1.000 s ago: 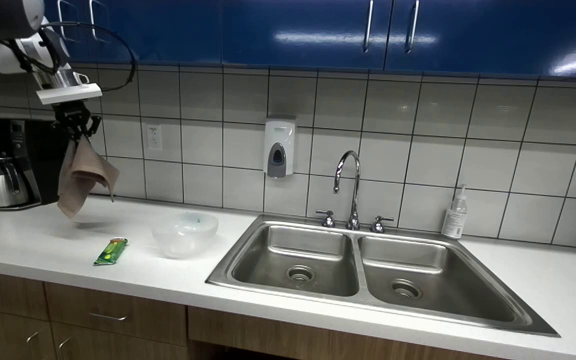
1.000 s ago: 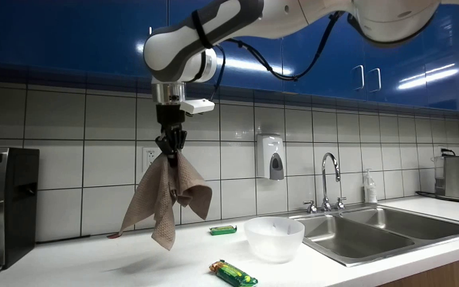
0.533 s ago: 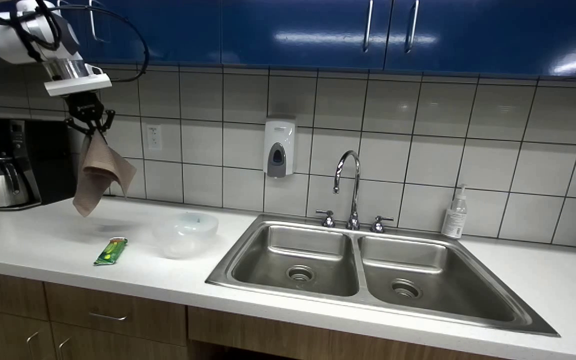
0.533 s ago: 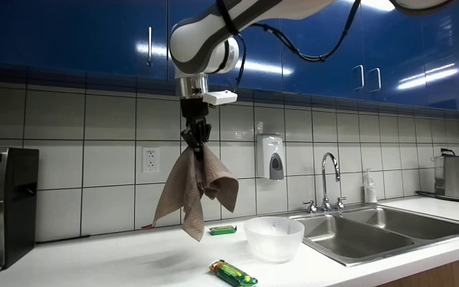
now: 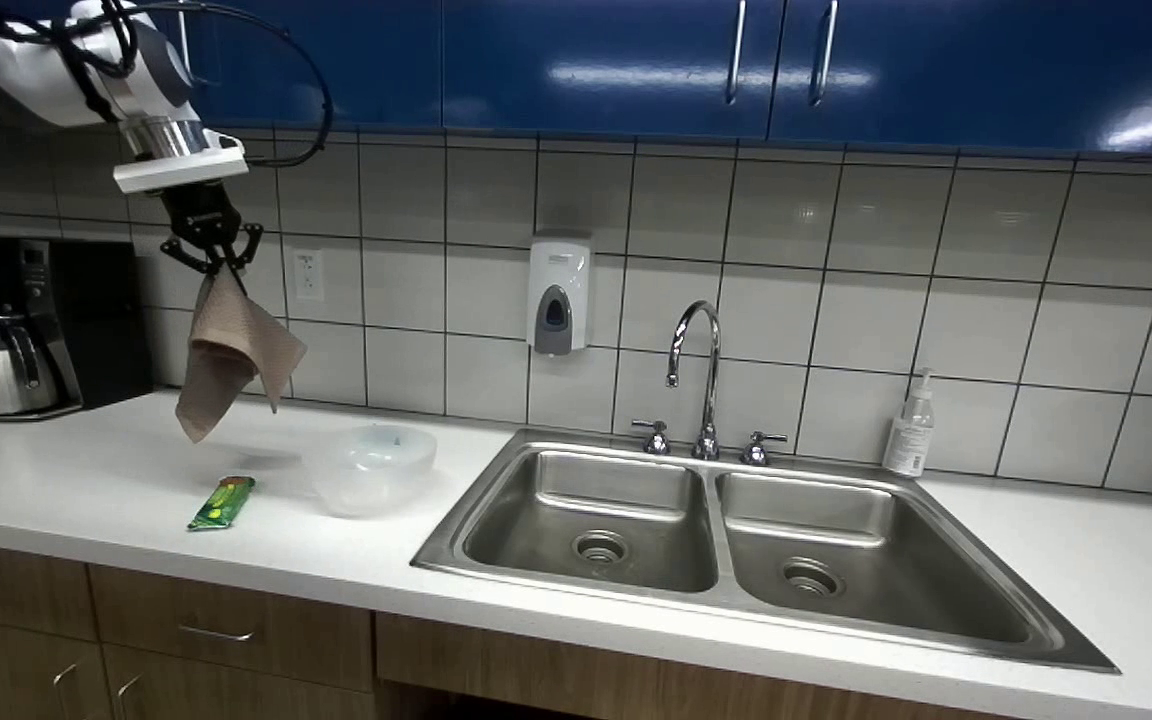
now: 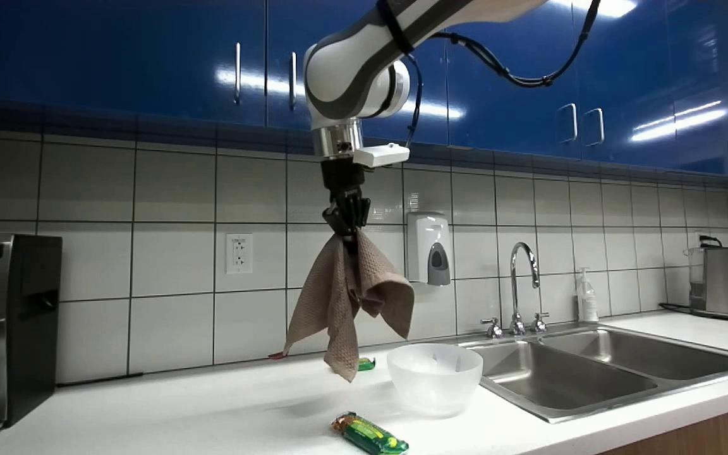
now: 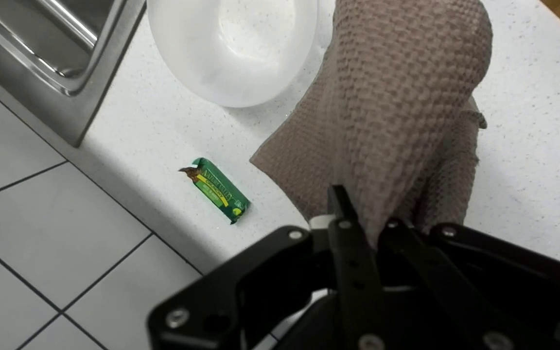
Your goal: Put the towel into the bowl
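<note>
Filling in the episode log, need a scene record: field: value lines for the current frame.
Gripper: shut on the gathered top of the towel
Towel: brown, textured, hanging in folds above the counter
Bowl: translucent white, upright on the counter, beside the sink
Front bar: green wrapper, lying on the counter
Rear bar: green wrapper, nearer the tiled wall, partly hidden behind the towel in an exterior view
Task status: towel held, not yet in the bowl
</note>
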Action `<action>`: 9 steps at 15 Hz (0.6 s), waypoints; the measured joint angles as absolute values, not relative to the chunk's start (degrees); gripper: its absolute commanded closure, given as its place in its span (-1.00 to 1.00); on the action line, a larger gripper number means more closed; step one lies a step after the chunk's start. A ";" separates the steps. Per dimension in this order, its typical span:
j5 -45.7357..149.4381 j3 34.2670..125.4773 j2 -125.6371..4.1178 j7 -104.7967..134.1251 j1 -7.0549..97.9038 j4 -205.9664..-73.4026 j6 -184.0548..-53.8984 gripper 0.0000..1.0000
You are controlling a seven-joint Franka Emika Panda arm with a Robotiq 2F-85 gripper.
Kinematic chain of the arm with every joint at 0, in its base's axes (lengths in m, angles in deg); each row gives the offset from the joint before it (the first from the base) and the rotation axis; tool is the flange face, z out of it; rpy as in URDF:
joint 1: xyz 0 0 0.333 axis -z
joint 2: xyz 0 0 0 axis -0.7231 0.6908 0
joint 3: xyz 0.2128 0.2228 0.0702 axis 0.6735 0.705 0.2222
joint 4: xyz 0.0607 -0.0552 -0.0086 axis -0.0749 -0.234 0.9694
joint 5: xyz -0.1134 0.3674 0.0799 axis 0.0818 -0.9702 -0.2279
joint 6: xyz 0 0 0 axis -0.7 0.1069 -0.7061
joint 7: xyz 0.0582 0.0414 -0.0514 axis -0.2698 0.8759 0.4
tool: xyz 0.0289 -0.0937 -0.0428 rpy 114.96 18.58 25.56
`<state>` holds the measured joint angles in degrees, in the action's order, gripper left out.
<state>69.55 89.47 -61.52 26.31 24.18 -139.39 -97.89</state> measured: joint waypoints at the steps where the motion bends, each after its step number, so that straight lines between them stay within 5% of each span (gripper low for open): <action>1: 69.55 89.47 -62.20 26.03 24.79 -140.20 -97.89 0.98; 9: 69.55 89.43 -66.87 22.96 29.18 -145.22 -97.89 0.98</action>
